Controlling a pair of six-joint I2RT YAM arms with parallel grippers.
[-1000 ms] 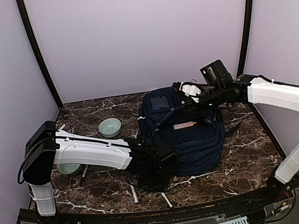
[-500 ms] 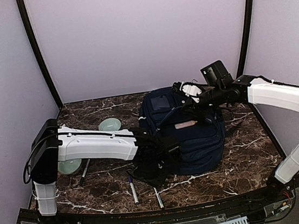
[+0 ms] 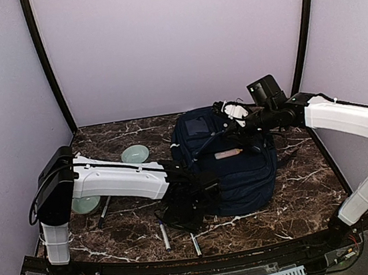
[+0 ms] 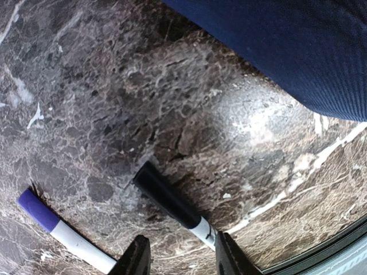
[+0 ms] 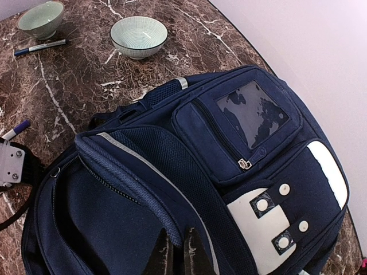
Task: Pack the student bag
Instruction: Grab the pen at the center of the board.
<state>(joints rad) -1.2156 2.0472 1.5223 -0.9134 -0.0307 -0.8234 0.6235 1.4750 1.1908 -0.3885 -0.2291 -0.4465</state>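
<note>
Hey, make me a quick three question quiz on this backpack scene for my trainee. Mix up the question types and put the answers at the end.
1. True or false: the right gripper is shut on the rim of the student bag.
2. Multiple choice: what lies on the table between the open fingers of the left gripper? A, a bowl. B, a black-capped marker. C, a notebook.
3. Count: how many bowls stand on the table?

Key: 1 true. 2 B. 3 two, the striped bowl and the plain bowl.
</note>
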